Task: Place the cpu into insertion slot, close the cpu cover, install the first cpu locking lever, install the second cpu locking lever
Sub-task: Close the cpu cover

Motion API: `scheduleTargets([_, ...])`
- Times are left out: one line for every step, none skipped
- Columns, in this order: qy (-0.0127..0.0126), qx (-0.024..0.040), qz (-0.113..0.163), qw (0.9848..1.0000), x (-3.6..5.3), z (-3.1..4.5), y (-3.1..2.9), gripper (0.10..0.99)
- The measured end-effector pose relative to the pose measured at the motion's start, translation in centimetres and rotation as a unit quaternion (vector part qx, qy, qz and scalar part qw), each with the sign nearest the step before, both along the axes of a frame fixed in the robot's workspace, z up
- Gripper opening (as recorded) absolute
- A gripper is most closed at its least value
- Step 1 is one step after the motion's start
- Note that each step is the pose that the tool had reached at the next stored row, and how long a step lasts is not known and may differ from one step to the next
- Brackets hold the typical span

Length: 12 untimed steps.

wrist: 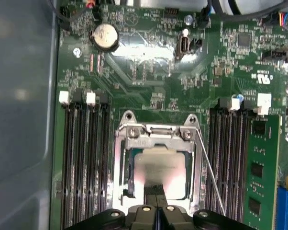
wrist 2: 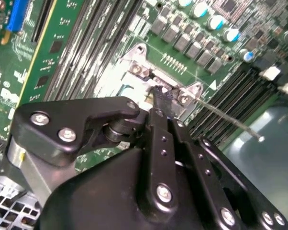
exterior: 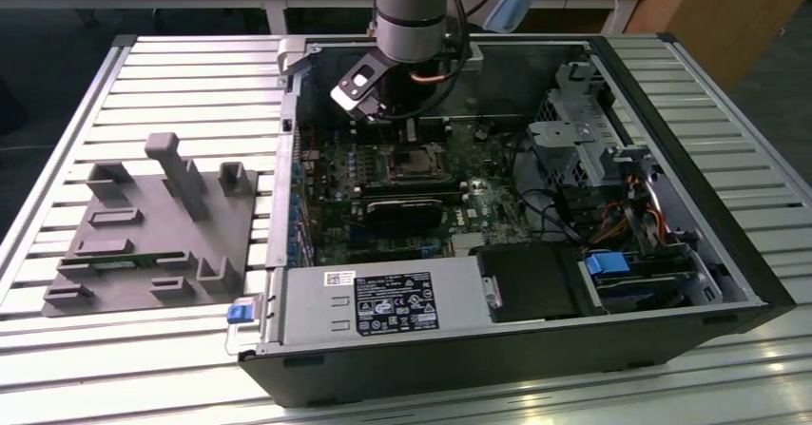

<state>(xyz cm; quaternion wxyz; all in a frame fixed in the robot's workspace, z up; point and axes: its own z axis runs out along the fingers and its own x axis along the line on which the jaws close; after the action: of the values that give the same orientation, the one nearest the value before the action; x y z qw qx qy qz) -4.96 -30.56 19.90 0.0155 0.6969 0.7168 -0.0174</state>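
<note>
Gripper (wrist: 156, 190) fingers are pressed together with nothing between them, the tip at the near edge of the cpu cover (wrist: 126, 163) in the first wrist view, probably to push rather than pinch. Just beyond the tip, the cpu (wrist: 160, 165) sits in the insertion slot (exterior: 413, 164), framed by the cover. A locking lever (wrist: 209, 167) stands free beside the fingers. The second wrist view shows it angled off the board, and the exterior view shows the arm (exterior: 413, 16) reaching into the computer case (exterior: 729, 225).
</note>
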Motion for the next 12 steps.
scheduleTargets([0.0000, 0.0000, 0.000, 1.0000, 0.10, 0.01, -0.01, 0.106])
scheduleTargets([0.0000, 0.0001, 0.000, 1.0000, 0.18, 0.01, -0.01, 0.106])
scheduleTargets([-0.0001, 0.0002, 0.000, 1.0000, 0.21, 0.02, 0.00, 0.106])
scheduleTargets([-0.0002, 0.0004, 0.000, 1.0000, 0.22, 0.05, 0.00, 0.106])
scheduleTargets([-0.0006, 0.0009, 0.000, 1.0000, 0.23, 0.10, 0.02, 0.106])
scheduleTargets([-0.0005, 0.0009, 0.000, 1.0000, 0.24, 0.21, 0.03, 0.106])
scheduleTargets([-0.0001, 0.0004, 0.000, 1.0000, 0.23, 0.39, 0.01, 0.106])
scheduleTargets([-0.0001, 0.0002, 0.000, 1.0000, 0.22, 0.57, 0.00, 0.106])
scheduleTargets([-0.0001, 0.0003, 0.000, 1.0000, 0.22, 0.72, 0.00, 0.106])
scheduleTargets([-0.0001, 0.0002, 0.000, 1.0000, 0.23, 0.82, 0.00, 0.106])
scheduleTargets([-0.0001, 0.0002, 0.000, 1.0000, 0.24, 0.85, 0.00, 0.106])
scheduleTargets([-0.0001, 0.0003, 0.000, 1.0000, 0.28, 0.85, 0.00, 0.106])
